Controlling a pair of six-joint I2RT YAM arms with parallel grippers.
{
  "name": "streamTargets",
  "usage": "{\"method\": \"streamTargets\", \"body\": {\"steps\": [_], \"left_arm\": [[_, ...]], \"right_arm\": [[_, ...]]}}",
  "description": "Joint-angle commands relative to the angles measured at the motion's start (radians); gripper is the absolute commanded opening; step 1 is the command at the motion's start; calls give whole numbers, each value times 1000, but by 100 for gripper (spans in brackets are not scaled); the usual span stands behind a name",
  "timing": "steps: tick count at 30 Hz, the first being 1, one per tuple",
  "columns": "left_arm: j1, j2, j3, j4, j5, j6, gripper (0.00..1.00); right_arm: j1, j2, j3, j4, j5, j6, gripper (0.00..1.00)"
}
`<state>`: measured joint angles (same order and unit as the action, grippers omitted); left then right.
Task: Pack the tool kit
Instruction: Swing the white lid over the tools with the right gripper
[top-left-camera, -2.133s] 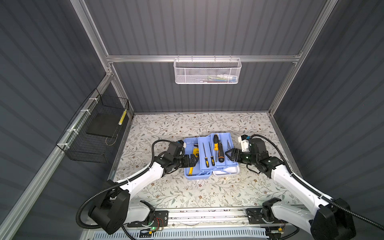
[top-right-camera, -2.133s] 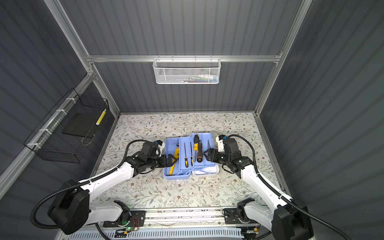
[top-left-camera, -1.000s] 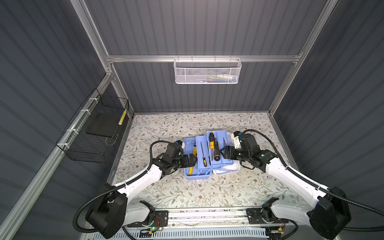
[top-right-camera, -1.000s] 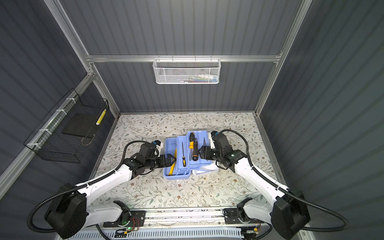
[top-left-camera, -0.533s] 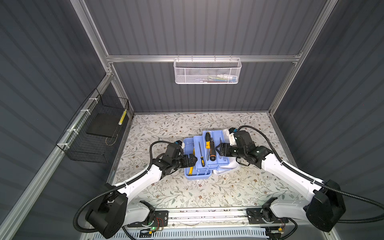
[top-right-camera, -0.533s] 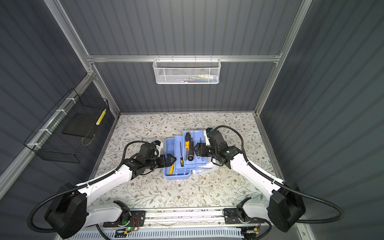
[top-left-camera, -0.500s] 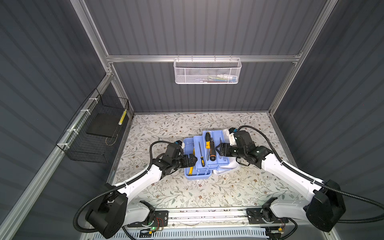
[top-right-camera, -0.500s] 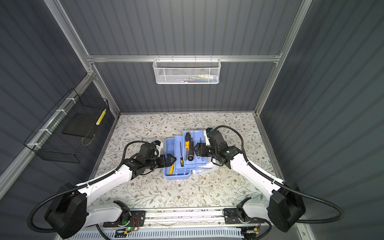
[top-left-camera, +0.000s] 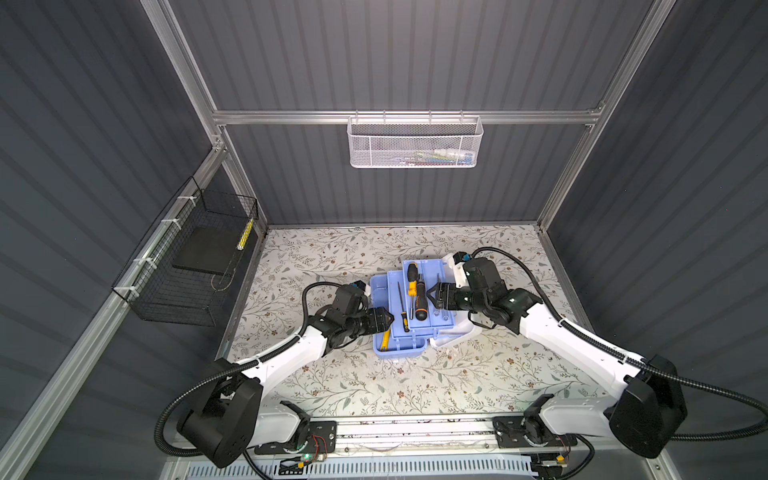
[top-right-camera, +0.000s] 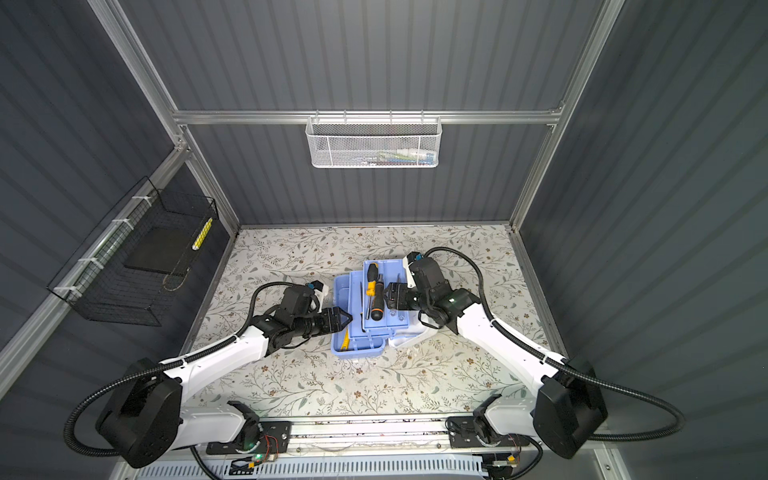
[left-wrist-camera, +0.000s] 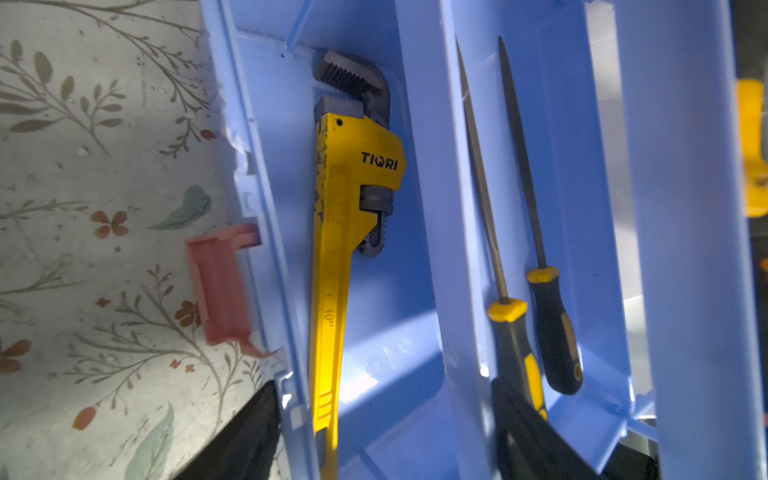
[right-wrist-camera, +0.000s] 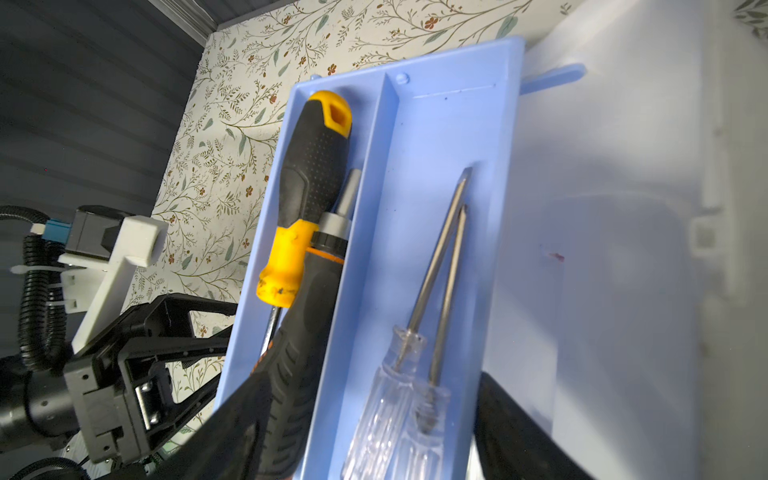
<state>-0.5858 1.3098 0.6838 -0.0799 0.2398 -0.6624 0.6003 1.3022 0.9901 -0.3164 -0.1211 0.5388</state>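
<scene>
Both top views: the tool kit's blue base (top-left-camera: 401, 353) sits at scene centre, white lid (top-left-camera: 455, 337) open to its right; the right gripper (top-left-camera: 433, 296) clamps the tray (top-left-camera: 441, 321) above it. Left wrist: left gripper (left-wrist-camera: 380, 415) spread across the base's left wall, pipe wrench (left-wrist-camera: 345, 232) inside. Right wrist: screwdrivers (right-wrist-camera: 436, 282) lie in the tray.

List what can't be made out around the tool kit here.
- White mesh basket contents: too small, behind mesh, both top views.
- Yellow pipe wrench: handle end cut off, left wrist view; mostly hidden by the tray and left gripper in both top views.
- Clear-handled screwdrivers: handle ends cut off, right wrist view.
- Pink latch: blurred, left wrist view.
</scene>
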Motion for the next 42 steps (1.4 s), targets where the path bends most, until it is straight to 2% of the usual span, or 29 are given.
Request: {"method": "streamTargets", "body": {"steps": [1, 12, 29, 36, 42], "left_arm": [[-17, 25, 18, 20, 45, 29, 75], [-17, 51, 20, 28, 44, 23, 74], [-17, 68, 23, 28, 42, 19, 73], [-17, 74, 24, 29, 44, 17, 73], [-17, 78, 24, 32, 42, 16, 73]], "right_arm": [[18, 7, 56, 12, -28, -24, 78], [21, 1, 93, -10, -20, -43, 80], [21, -46, 166, -94, 74, -80, 88], [20, -36, 201, -106, 71, -92, 88], [18, -122, 162, -112, 159, -117, 89]]}}
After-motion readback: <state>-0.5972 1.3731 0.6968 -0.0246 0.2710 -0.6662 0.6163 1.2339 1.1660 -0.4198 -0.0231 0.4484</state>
